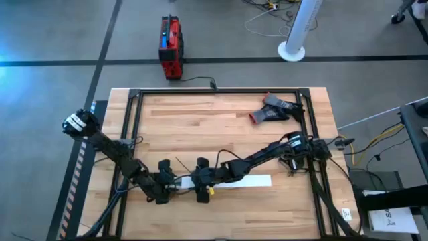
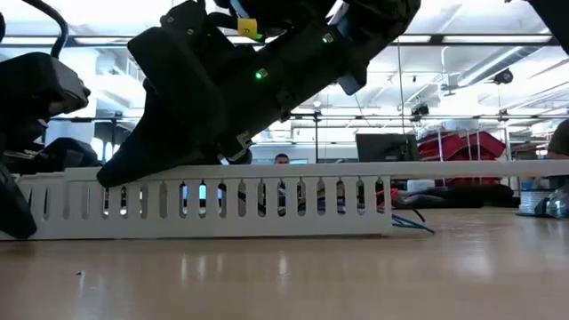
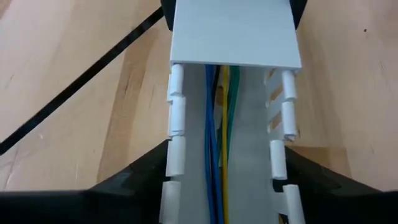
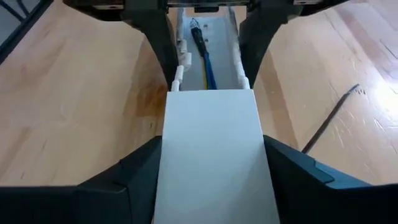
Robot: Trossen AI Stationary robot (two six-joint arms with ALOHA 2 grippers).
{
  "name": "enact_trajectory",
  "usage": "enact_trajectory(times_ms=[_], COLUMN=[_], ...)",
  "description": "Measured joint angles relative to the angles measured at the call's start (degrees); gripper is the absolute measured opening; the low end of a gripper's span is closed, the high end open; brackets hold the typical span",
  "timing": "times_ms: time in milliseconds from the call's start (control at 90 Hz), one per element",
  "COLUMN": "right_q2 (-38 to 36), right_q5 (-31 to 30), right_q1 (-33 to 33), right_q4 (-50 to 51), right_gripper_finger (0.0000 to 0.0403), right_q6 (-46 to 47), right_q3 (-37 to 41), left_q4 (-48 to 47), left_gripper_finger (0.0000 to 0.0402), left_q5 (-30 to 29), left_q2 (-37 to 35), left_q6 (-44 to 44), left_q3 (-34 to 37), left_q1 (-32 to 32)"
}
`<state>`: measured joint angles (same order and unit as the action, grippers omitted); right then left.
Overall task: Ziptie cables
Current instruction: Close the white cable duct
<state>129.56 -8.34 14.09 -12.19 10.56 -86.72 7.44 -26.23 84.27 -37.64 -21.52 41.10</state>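
A long white slotted channel lies on the wooden table near its front edge. The cables, thin blue, yellow and green wires, run along its open trough; their ends poke out at its right end. A flat white cover closes the channel's right part. My left gripper straddles the open left part. My right gripper straddles the covered part just beside it. The ziptie, a thin black strip, lies flat on the table just beyond the channel, untouched. My left gripper has the channel's two slotted side walls between its two fingers, near the channel's left end. The fingers come slanting down from the table's left and point along the channel. The channel rests flat on the table. My right gripper has the covered channel between its two fingers, one on each long side, close to the cover's left edge. The fingers slant down from the table's right and point along the channel. The channel's underside stays on the table.
A pair of black and red work gloves lies at the far right of the table. A black metal frame runs around the tabletop. Bare wood lies between the channel and the far edge.
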Motion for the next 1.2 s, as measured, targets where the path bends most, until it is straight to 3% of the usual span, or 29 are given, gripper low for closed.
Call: enact_trajectory(times_ms=[400, 822, 1200], right_q2=[-0.6, -0.2, 0.1], right_q5=[-5.3, -0.2, -0.3], right_q1=[0.1, -0.1, -0.7], right_q4=[4.2, 1.7, -1.8], right_gripper_finger=[0.0224, 0.0226, 0.0224], right_q6=[1.9, 0.0, -1.2], right_q3=[-0.3, -0.2, 0.0], left_q4=[1.4, 2.5, 6.6], left_gripper_finger=[0.0213, 0.0215, 0.0214], left_q5=[-1.8, -2.7, -3.0], left_q2=[0.0, 0.0, 0.1], left_q6=[-0.2, 0.9, 4.7], left_q3=[-0.1, -0.1, -0.1], left_q1=[0.7, 0.9, -0.2])
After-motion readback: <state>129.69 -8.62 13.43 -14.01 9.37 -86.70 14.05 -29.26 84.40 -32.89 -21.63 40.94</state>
